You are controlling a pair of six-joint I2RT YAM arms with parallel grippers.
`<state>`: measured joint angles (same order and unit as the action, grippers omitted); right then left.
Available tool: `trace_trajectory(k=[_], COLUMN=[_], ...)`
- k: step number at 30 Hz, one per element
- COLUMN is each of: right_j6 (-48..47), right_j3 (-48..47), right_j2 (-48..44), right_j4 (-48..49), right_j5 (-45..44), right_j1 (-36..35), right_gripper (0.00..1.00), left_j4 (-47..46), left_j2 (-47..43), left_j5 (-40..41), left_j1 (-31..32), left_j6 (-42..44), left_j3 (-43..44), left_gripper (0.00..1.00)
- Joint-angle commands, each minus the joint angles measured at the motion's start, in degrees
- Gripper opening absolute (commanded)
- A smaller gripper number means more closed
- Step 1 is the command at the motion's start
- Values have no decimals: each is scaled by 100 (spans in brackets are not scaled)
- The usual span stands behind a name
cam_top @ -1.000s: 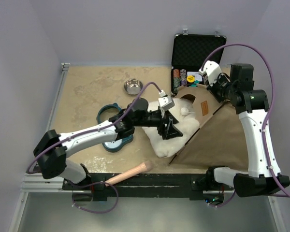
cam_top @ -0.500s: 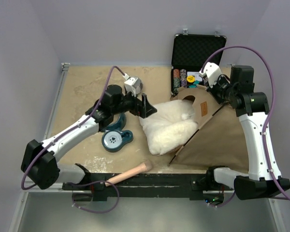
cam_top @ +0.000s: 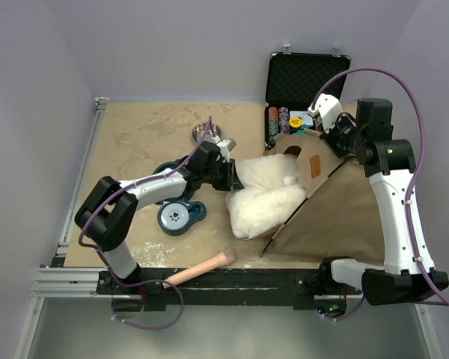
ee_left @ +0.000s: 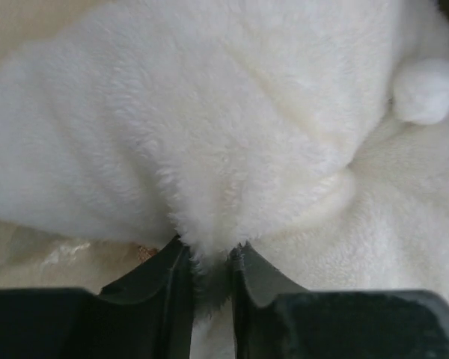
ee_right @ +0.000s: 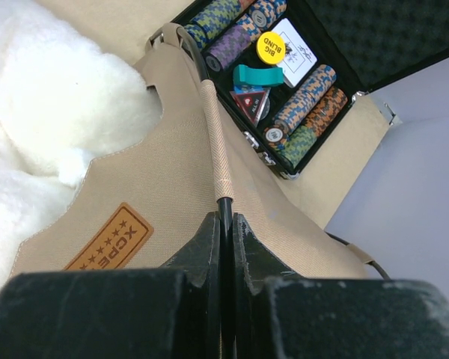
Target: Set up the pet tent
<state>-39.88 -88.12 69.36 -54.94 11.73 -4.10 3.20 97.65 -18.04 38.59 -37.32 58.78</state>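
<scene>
Left wrist: fingers [ee_left: 165, 299] now pinch pillow [ee_left: 232, 134].

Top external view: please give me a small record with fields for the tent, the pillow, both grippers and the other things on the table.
pet tent: tan, partly raised, right side of table
white pillow: lies against the tent's open left side
left gripper: shut on a fold of the white pillow
right gripper: shut on the thin dark pole of the tent
poker chip case: open, behind the tent
metal bowl: beyond the left gripper
teal paw-print dish: left of the pillow
</scene>
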Motion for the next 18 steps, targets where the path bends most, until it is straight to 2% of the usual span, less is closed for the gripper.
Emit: trace_trajectory(k=[1,2,4,6,8,10,14,18], right_j6=[129,112,59,42,42,50,68,68], right_j3=[-109,-109,-127,-136,-127,-92,-83,-127], right_j2=[156,156,174,192,200,192,209,253], right_j4=[-167,-166,-166,-158,-158,-149,-122,-140], right_j5=[251,295,304,356,400,436,480,462], right_j1=[-21,-21,-21,-21,-21,-21,-21,-21], right_gripper=[0,0,0,0,0,0,0,0], left_j4=[-1584,-1734,-2155,-2821,-3988,-4537,-5048,-4743], left_j2=[-34,-105,-228,-264,-115,262,1395,1959], left_j5=[-787,-832,-1155,-1700,-2237,-2423,-1968,-940], left_j1=[306,455,754,913,984,1028,1028,1046], left_j6=[232,521,1214,1550,1579,1439,465,278], left_j3=[580,642,652,495,275,282,1019,1468], left_gripper=[11,0,0,0,0,0,0,0])
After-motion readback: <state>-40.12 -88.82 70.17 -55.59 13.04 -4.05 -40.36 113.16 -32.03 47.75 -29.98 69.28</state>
